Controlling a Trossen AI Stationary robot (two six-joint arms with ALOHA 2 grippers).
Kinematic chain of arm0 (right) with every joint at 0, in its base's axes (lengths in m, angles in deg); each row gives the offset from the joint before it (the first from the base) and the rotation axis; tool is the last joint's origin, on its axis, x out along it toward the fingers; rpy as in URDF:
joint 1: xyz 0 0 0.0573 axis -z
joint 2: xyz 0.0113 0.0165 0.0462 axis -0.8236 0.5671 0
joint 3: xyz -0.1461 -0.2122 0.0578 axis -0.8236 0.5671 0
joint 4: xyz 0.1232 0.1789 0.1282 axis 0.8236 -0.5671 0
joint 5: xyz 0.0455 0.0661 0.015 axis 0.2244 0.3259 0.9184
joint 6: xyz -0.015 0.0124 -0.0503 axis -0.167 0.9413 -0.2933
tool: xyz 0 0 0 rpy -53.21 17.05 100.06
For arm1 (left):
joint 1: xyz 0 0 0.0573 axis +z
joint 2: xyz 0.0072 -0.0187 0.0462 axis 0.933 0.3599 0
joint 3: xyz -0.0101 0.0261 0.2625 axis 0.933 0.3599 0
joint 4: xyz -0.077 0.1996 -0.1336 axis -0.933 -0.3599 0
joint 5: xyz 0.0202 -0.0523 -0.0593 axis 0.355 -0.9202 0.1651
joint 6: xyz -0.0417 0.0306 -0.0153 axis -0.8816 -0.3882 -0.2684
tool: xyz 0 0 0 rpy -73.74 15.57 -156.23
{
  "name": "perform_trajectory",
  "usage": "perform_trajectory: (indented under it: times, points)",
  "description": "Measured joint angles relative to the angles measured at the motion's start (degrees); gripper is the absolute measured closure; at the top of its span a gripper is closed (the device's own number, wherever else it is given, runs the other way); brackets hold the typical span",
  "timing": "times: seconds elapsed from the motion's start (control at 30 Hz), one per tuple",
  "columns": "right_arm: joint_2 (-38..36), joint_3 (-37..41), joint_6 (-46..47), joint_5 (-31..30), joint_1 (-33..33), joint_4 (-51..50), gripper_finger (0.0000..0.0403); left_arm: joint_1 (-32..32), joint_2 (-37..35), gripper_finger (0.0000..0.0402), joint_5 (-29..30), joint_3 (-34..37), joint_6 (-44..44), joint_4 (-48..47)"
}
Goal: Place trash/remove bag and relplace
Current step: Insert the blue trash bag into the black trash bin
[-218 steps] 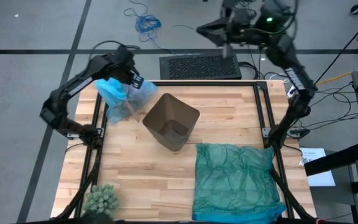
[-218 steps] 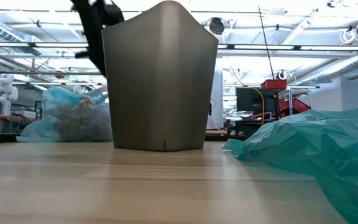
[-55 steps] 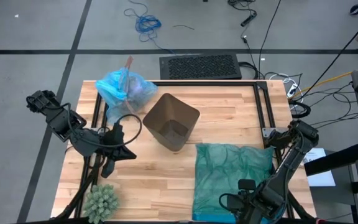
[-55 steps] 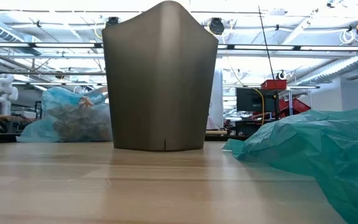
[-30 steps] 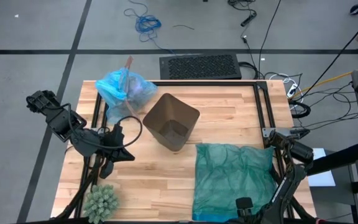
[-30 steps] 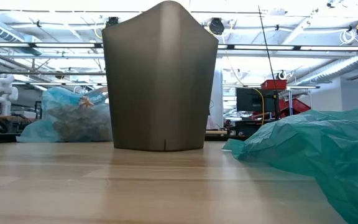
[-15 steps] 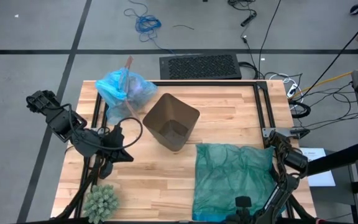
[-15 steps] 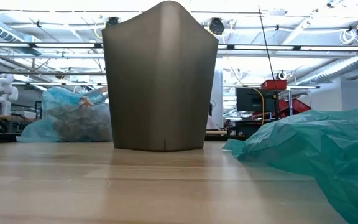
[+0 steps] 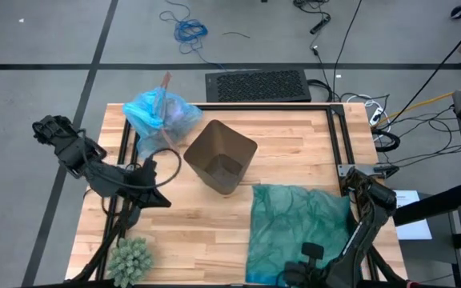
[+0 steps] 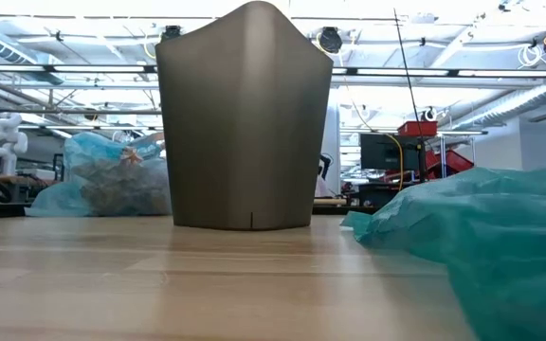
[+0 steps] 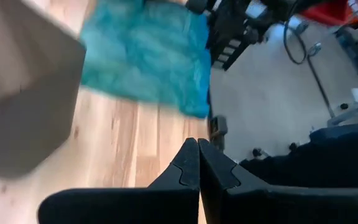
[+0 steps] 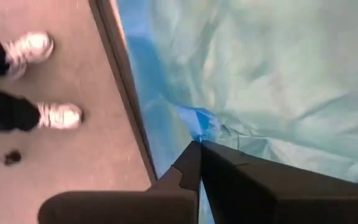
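Note:
The light blue bag [image 9: 160, 116] sits on its base at the table's far left, with brown trash [image 10: 112, 185] showing through its wall. The brown bin [image 9: 220, 156] stands upright mid-table, its top open. A darker teal-green bag [image 9: 302, 228] lies spread over the near right. At that bag's near edge my right gripper [image 12: 199, 142] is shut on the plastic. My left gripper [image 9: 165, 200] hovers shut and empty over the table's left part, its fingers [image 11: 197, 155] pointing toward the teal-green bag. My right gripper pinches the teal-green bag's bluer near edge [image 12: 199, 127] between its two fingers, close to the table's near rail. The fingers come from above, pointing steeply down. The plastic puckers at the fingertips, and the rest of the bag lies on the table.
A green spiky ball [image 9: 129, 258] sits at the near left corner. Black frame rails [image 9: 124, 160] run along the table's left and right sides. A black grille [image 9: 257, 85] lies beyond the far edge. A person's white shoes [image 12: 42, 81] stand on the floor by the near edge.
My right arm has shifted along the near edge toward the teal-green bag's near left part and come down. The bag's near part has lifted and bulged, looming larger in the low view, while its far part has stayed flat on the table.

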Motion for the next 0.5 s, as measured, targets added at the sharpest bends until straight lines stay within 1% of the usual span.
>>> perform_trajectory:
  times: [0.1, 0.23, 0.33, 0.4, 0.43, 0.5]
  points:
    - [0.0, -8.4, -0.8, -3.9, 2.6, -8.9, 0.0403, 0.0, 0.0, 0.0402, 2.1, -3.7, 4.4, 1.1]
    - [0.0, -19.3, -1.8, -10.7, 7.5, -18.6, 0.0403, 0.0, 0.0, 0.0402, 5.9, -9.6, 11.7, 3.7]
    - [-0.4, -25.5, -6.8, -15.3, 11.2, -18.3, 0.0403, 0.0, 0.0, 0.0402, 7.9, -14.4, 17.1, 4.8]
    - [-0.4, -29.2, -9.0, -17.2, 13.8, -18.2, 0.0403, 0.0, 0.0, 0.0402, 8.8, -17.5, 20.0, 4.9]
    - [-0.6, -30.1, -10.3, -18.6, 14.8, -18.0, 0.0403, 0.0, 0.0, 0.0402, 9.4, -19.0, 21.2, 4.9]
    - [-2.4, -29.1, -13.3, -20.6, 16.8, -15.3, 0.0403, 0.0, -0.1, 0.0402, 9.9, -21.4, 23.1, 5.1]
